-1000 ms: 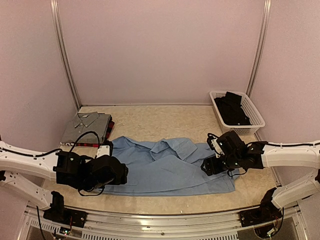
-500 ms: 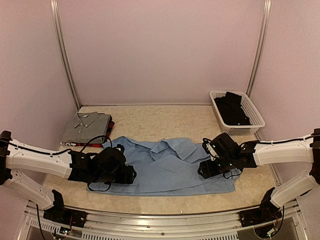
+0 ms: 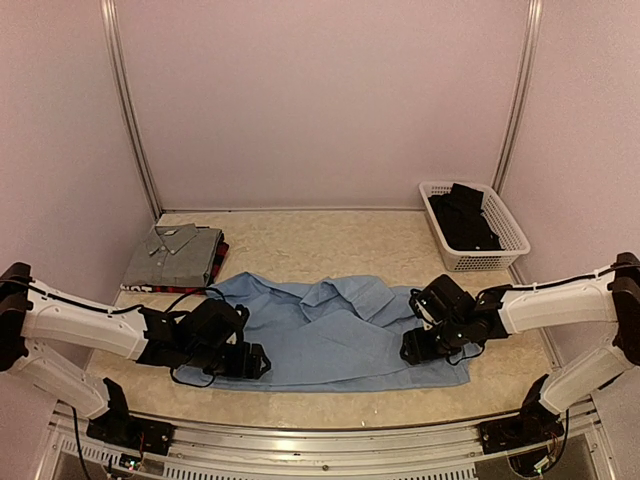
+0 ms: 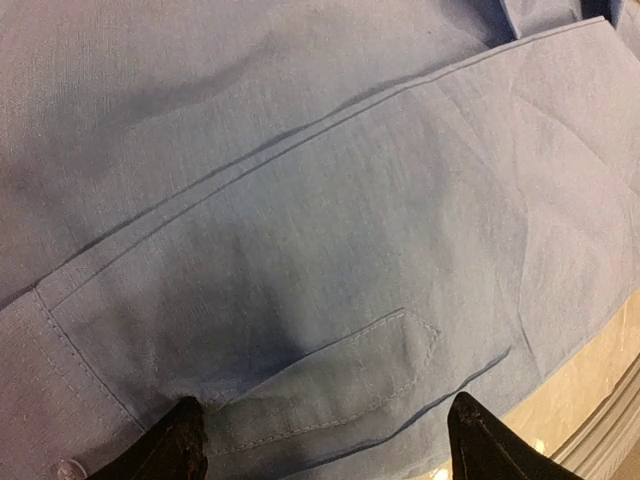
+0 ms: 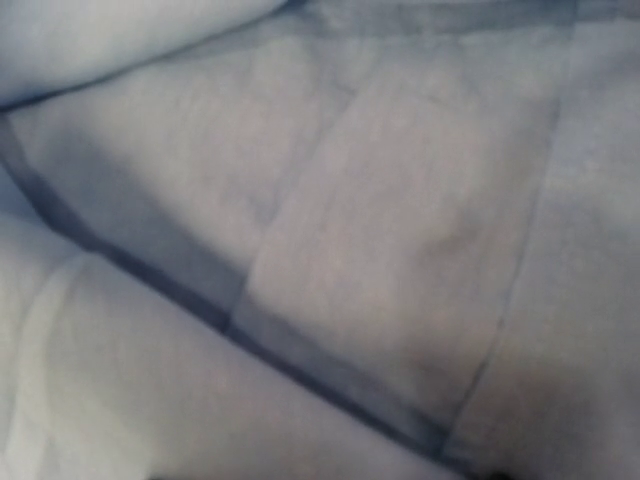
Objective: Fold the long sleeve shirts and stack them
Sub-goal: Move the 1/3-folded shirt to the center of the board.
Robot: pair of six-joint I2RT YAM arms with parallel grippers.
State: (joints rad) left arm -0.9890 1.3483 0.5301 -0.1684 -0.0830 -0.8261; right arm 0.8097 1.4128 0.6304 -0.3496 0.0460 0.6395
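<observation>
The beige counter (image 3: 320, 240) carries a blue shirt (image 3: 330, 335) spread across its near middle, a plaid shirt (image 3: 221, 262) at far left beneath a grey shirt (image 3: 175, 255), and a basket (image 3: 505, 225) at far right.

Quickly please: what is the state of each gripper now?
Left gripper: open above the light blue shirt.
Right gripper: part open above the light blue shirt.

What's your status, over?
Left gripper open, low over light blue shirt, left end. Right gripper at its right end, part open. Grey shirt folded, far left. Nothing blocking.

Pale pink walls (image 3: 320, 100) with metal upright posts (image 3: 128, 110) enclose a beige marbled tabletop (image 3: 320, 245).
</observation>
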